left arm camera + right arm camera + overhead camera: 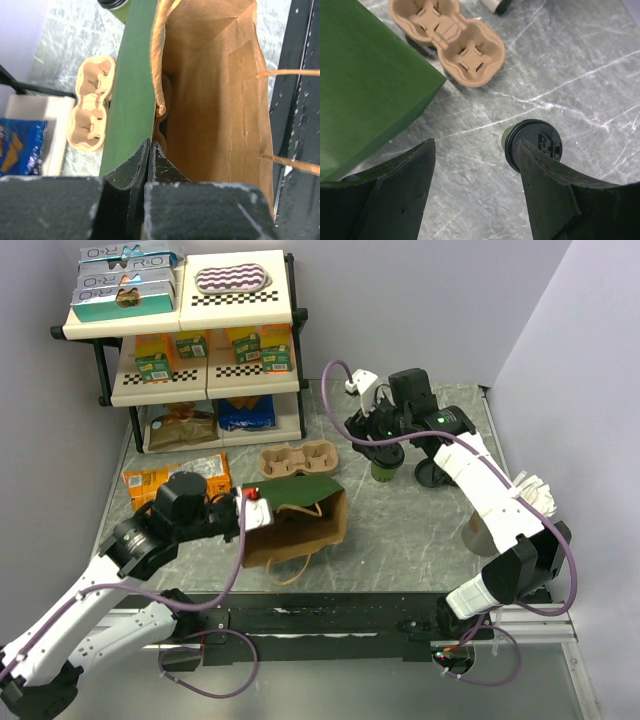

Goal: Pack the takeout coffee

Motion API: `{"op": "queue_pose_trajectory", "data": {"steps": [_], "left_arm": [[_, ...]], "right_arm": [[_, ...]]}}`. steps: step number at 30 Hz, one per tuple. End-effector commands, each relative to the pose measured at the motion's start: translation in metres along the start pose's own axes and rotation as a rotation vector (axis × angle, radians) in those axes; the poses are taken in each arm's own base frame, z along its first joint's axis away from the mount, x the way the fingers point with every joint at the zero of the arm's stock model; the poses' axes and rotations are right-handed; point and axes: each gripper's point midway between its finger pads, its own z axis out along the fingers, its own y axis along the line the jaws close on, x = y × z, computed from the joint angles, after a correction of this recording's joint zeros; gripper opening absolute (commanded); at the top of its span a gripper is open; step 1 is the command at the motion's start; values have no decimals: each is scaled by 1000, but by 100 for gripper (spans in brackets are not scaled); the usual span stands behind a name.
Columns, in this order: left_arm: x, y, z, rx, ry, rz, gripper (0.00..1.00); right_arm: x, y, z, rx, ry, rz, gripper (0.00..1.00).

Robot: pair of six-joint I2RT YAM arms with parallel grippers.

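Observation:
The takeout coffee [382, 473] is a small green cup with a black lid [536, 145], standing upright on the grey marble table. My right gripper [476, 144] hovers above it, open. The cup lies under the right fingertip [540, 170], not between the jaws. A brown paper bag [300, 518] with a green outer side [365, 85] lies with its mouth open, and a brown, rounded thing lies inside [210, 100] it. My left gripper [150, 146] is shut on the bag's rim, where green wall meets brown lining. In the top view that gripper [250, 503] sits at the bag's left end.
A brown pulp cup carrier [300, 458] lies just behind the bag, seen too as the carrier [449, 40] and the carrier [92, 112]. A shelf rack [180, 340] of snack boxes fills the back left. An orange packet [172, 480] lies in front of it. A pale cup stack [480, 532] stands at the right.

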Motion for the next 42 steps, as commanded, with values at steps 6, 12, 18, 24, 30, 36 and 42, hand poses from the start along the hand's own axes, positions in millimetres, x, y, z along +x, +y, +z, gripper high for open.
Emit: {"op": "queue_pose_trajectory", "data": {"steps": [6, 12, 18, 24, 30, 36, 42], "left_arm": [[-18, 53, -12, -79, -21, -315, 1], [-11, 76, -16, 24, -37, -549, 1], [8, 71, -7, 189, -26, -739, 1], [15, 82, -2, 140, -37, -745, 1], [15, 89, 1, 123, -46, -736, 4], [14, 98, 0, 72, -46, -726, 6], [18, 102, 4, 71, -41, -738, 6]], "right_arm": [[-30, 0, -24, -46, -75, -5, 73], [-44, -3, -30, -68, -90, 9, 73], [-75, 36, -64, -281, -206, -103, 75], [-72, 115, -89, -595, -244, -372, 77], [-51, 139, -52, -596, -184, -564, 77], [-58, 142, -43, -675, -164, -626, 72], [-36, 159, -36, -784, -86, -651, 66]]}}
